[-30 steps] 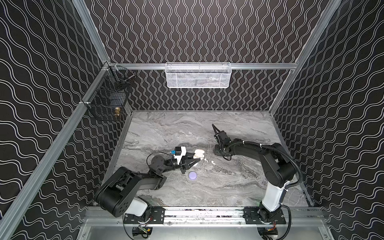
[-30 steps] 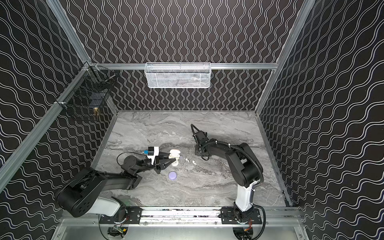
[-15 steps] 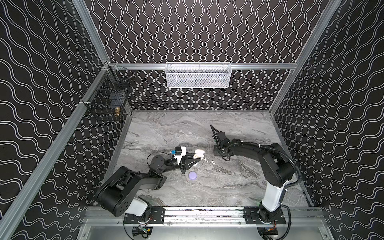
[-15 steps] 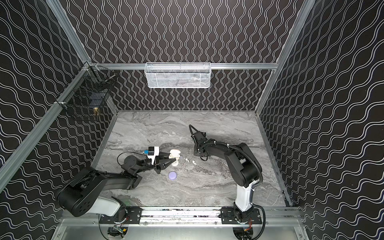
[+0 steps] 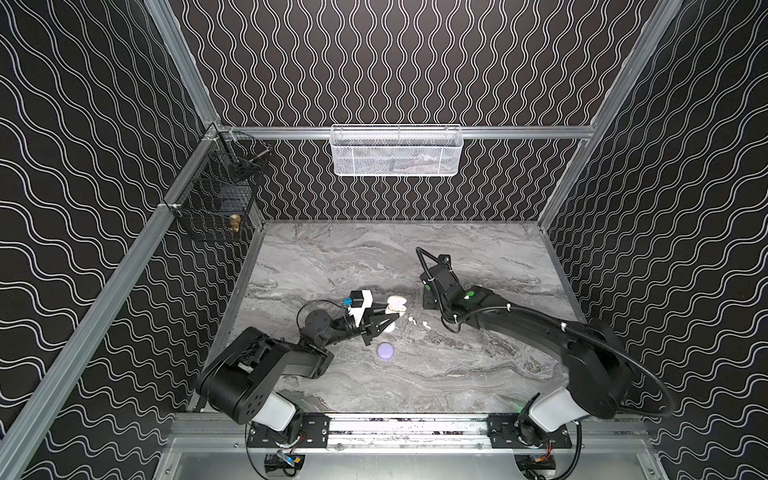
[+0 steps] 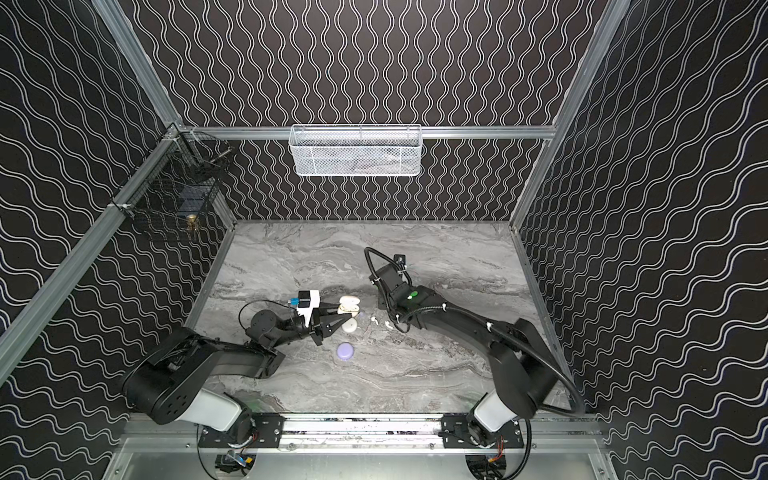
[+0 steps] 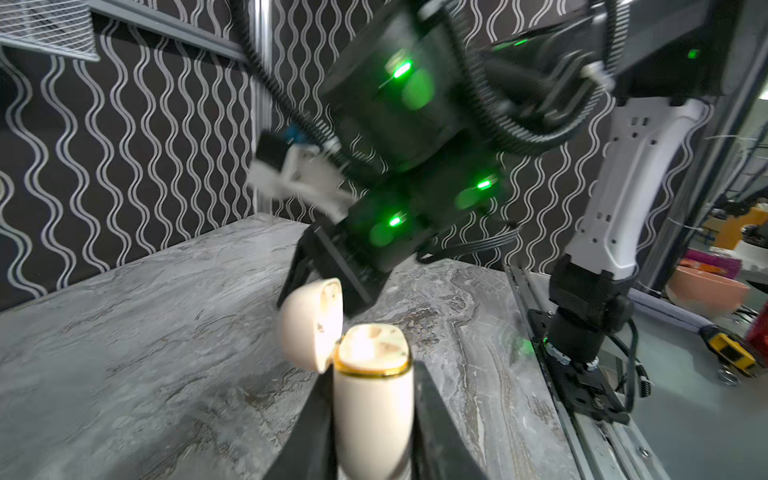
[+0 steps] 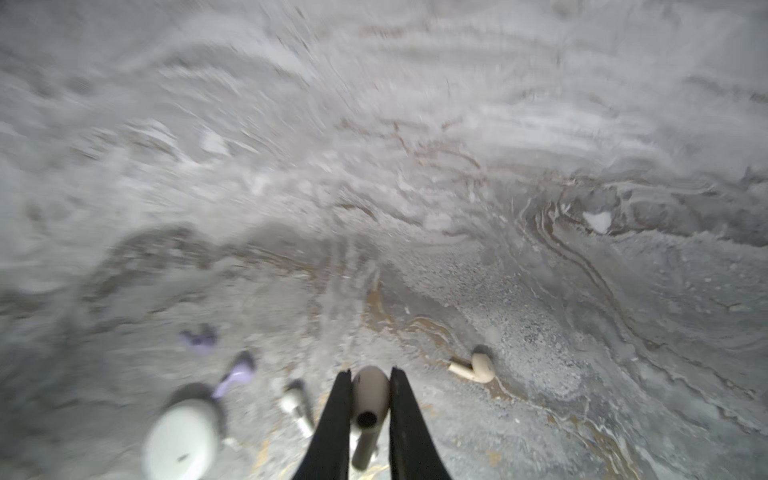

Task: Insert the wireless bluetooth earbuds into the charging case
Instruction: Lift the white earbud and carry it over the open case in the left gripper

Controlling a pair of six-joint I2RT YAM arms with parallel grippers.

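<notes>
My left gripper (image 7: pixel 372 370) is shut on the cream charging case (image 7: pixel 372 415), held upright with its lid (image 7: pixel 311 324) hinged open; both top views show the case (image 5: pixel 396 305) (image 6: pixel 348 305) at the table's middle. My right gripper (image 8: pixel 369 372) is shut on a cream earbud (image 8: pixel 370 395), stem toward the wrist camera, just above the table. In a top view this gripper (image 5: pixel 429 300) hangs to the right of the case. A second cream earbud (image 8: pixel 478 368) lies on the table. Two white earbuds (image 5: pixel 411 320) (image 5: pixel 426 324) lie between the arms.
A white puck case (image 6: pixel 350 325) sits partly under my left fingers, and a lavender case (image 5: pixel 385 350) lies nearer the front. Lavender earbuds (image 8: pixel 239 374) (image 8: pixel 199 334) lie blurred on the marble. A white mesh basket (image 5: pixel 395 151) hangs on the back wall, a black wire basket (image 5: pixel 216 199) at back left.
The right jaws have closed on the cream earbud, and the right wrist has shifted slightly left. The left arm and the case have moved slightly.
</notes>
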